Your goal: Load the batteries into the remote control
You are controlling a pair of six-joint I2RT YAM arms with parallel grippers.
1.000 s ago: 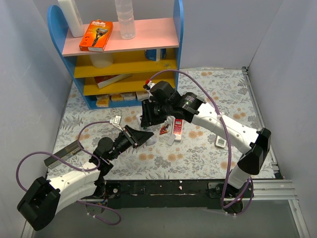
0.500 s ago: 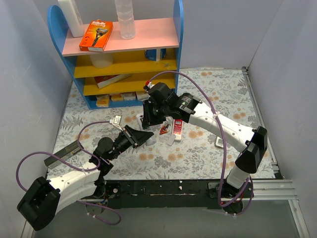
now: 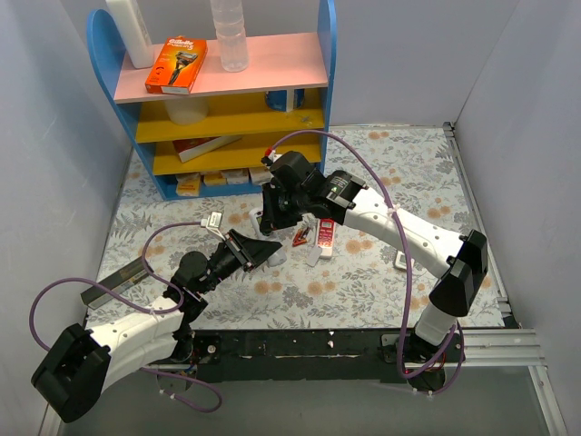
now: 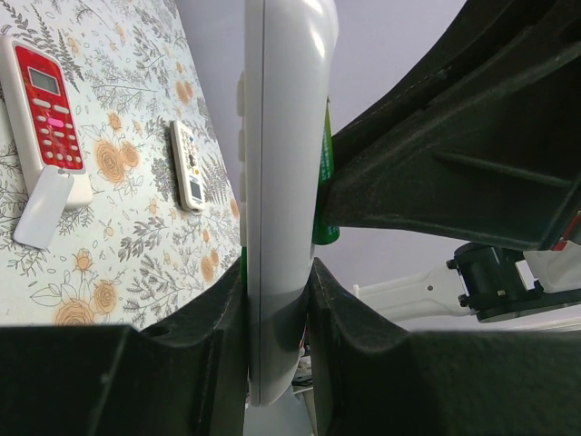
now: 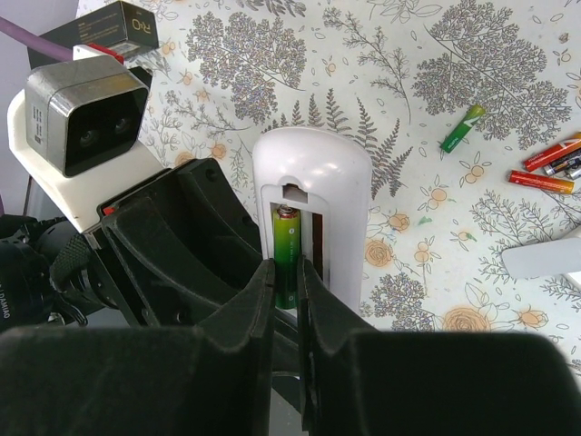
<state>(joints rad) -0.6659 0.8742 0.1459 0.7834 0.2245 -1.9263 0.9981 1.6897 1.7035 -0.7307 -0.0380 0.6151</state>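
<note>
My left gripper point(image 4: 277, 272) is shut on the white remote control point(image 4: 277, 136), holding it edge-on above the table. From the right wrist view its back faces up, with the battery compartment of the remote control point(image 5: 340, 182) uncovered. One green battery point(image 5: 288, 241) lies in the left slot against the spring. My right gripper point(image 5: 286, 268) is closed onto that battery's lower half, a finger on each side. The right slot is empty. Loose batteries lie on the cloth: a green one point(image 5: 462, 127) and red ones point(image 5: 545, 154). In the top view both grippers point(image 3: 270, 232) meet mid-table.
A red-and-white remote point(image 4: 45, 109) with a white cover piece point(image 4: 41, 209) below it and a narrower white remote point(image 4: 188, 163) lie on the flowered cloth. A blue shelf unit point(image 3: 227, 91) stands at the back left. A dark box point(image 3: 113, 280) lies near the left arm.
The right gripper's jaws have narrowed onto the green battery in the slot, and its arm has edged slightly left. The left arm and remote have not moved.
</note>
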